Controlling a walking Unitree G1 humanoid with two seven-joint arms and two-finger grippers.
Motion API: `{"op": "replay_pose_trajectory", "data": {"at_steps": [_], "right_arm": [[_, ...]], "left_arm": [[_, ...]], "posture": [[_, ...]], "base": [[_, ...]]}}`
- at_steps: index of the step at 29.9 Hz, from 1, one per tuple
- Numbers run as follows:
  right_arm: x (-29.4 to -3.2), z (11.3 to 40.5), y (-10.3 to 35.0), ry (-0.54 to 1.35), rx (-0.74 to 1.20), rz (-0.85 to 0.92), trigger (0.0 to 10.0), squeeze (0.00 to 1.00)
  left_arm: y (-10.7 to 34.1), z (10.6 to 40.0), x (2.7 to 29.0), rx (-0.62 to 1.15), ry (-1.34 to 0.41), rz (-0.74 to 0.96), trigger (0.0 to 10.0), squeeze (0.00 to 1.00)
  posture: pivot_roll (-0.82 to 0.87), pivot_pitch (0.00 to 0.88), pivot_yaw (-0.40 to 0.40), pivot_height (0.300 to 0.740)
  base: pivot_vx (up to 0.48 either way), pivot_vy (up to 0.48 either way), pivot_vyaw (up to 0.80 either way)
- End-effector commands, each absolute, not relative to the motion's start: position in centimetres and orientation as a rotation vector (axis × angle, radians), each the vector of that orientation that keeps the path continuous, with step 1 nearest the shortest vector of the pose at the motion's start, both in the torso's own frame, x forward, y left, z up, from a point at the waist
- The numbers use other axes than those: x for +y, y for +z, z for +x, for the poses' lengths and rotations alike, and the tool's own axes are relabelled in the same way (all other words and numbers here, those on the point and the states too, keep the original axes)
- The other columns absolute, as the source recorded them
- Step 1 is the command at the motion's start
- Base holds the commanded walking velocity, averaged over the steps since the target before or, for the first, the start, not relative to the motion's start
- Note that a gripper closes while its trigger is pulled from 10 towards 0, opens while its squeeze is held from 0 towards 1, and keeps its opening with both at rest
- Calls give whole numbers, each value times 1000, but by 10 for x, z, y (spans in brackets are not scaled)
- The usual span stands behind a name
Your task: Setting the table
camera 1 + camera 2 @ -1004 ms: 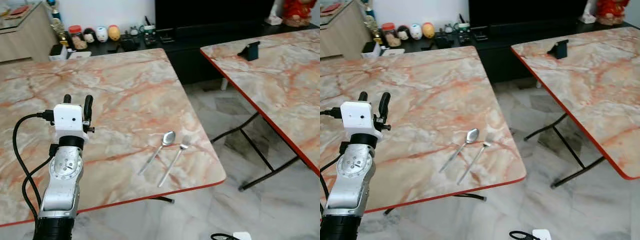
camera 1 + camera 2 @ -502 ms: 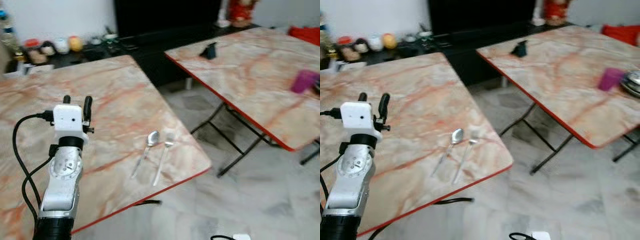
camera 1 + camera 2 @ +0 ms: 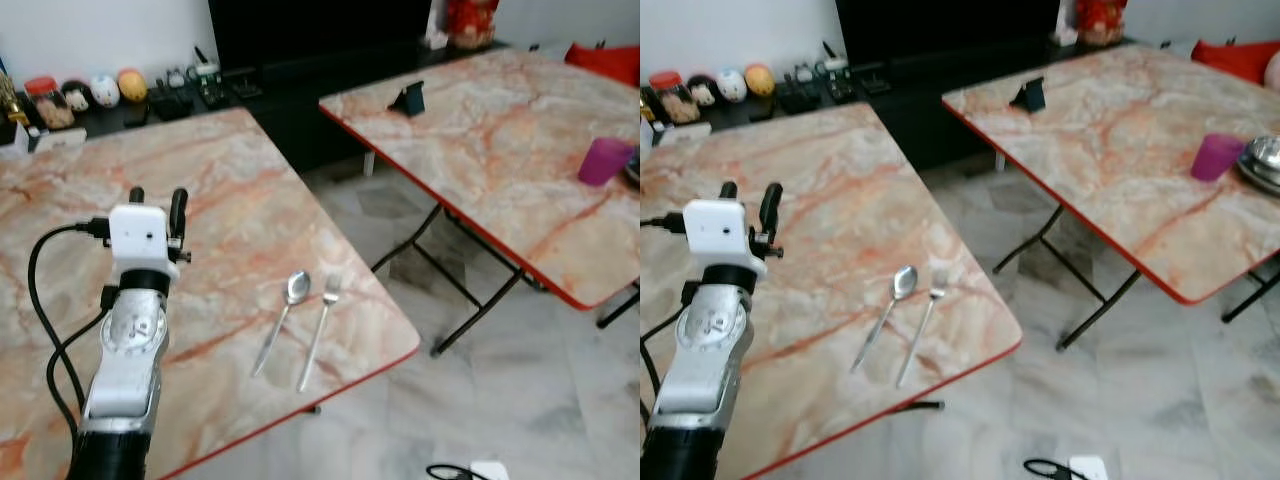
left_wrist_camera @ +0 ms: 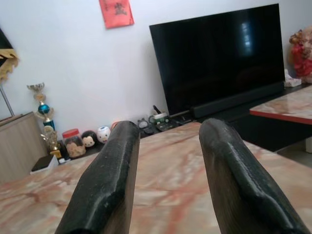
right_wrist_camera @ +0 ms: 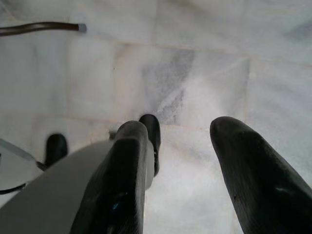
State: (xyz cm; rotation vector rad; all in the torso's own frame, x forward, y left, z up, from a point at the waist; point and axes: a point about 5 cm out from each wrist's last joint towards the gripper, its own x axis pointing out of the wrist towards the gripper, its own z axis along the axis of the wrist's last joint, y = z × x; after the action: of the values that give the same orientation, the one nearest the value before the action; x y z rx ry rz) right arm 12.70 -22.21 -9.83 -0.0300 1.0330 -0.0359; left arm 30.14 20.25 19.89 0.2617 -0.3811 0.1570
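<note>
The right eye view catches a bowl [image 3: 1265,160] beside the cup [image 3: 1213,157]; left gripper [image 3: 154,200] above the counter [image 3: 240,190] and right gripper [image 5: 187,161] over the floor [image 5: 195,63] both gape empty.

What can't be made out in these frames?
- Silver dish beside the purple cup: cut off by the right eye view's edge.
- Small ornaments on the TV bench: too small to identify.
- Dark stand on the far table: too small to tell what it is.
</note>
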Motion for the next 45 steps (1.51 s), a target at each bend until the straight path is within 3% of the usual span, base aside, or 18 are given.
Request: {"op": "replay_pose_trajectory", "data": {"at_steps": [1,32,45], "right_arm": [[-215,123,-101,-24,1044,-12,10000,0],[-215,124,-101,-31,1035,-5,10000,0],[-215,124,-101,-20,1039,-21,10000,0]], "left_arm": [[200,302,204,-378,153,264,10000,0],[207,303,200,-400,118,300,10000,0],[208,304,198,-404,106,289,10000,0]], "posture": [[-9,0,40,732],[-3,0,39,732],[-1,0,37,732]], "base": [[0,0,0],[0,-24,0],[0,0,-330]]}}
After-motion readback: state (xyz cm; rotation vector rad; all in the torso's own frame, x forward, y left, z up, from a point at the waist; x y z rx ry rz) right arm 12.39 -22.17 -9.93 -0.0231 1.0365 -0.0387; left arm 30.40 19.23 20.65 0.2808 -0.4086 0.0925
